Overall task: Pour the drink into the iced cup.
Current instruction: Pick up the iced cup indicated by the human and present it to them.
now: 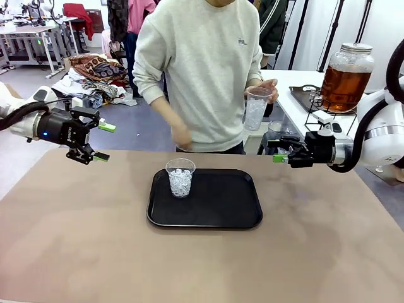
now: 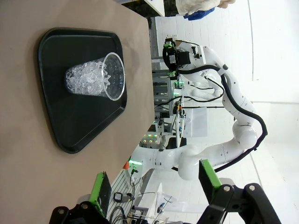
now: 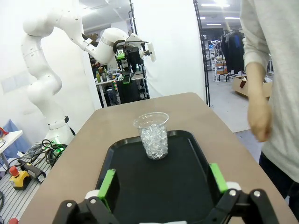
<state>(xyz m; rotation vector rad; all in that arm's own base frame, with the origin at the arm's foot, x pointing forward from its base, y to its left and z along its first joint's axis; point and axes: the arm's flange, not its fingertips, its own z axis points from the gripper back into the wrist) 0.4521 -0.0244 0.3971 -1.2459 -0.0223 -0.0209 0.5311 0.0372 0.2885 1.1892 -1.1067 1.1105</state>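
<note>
Far left: left gripper [image 1: 104, 142] hovering off the left edge of the table [image 1: 76, 240], well clear of everything. Jaws spread wide, nothing between them; green pads [image 2: 102, 192] plainly apart in the left wrist view. Likely parked there to leave the person room.

Centre-left: iced cup [image 1: 180, 178], clear plastic, upright, mostly full of ice, mouth open to the top. Standing on the black tray [image 1: 221, 211], in its far left part, touching nothing else. Probably set on the tray to catch spills, within reach of either arm.

Centre: person at the far side. Free hand [image 1: 182, 135] loose and blurred just beyond the table edge, holding nothing. Other hand [image 1: 266, 88] wrapped around a second clear cup [image 1: 257, 108], seemingly iced too, held upright at chest height off the table — bound for the tray or for the jar, cannot tell which.

Right: right gripper [image 1: 278, 151] level above the table's right edge, pointing in toward the tray, jaws wide apart, empty. Iced cup framed between its fingers in the right wrist view, so perhaps staged for a reach.

Far right: drink [image 1: 343, 89], amber-brown, inside a big lidded glass jar [image 1: 349, 63] on a wire stand on a side table [image 1: 293, 79] behind the right arm — well apart from the tray. No drink in either cup; pour not begun.
</note>
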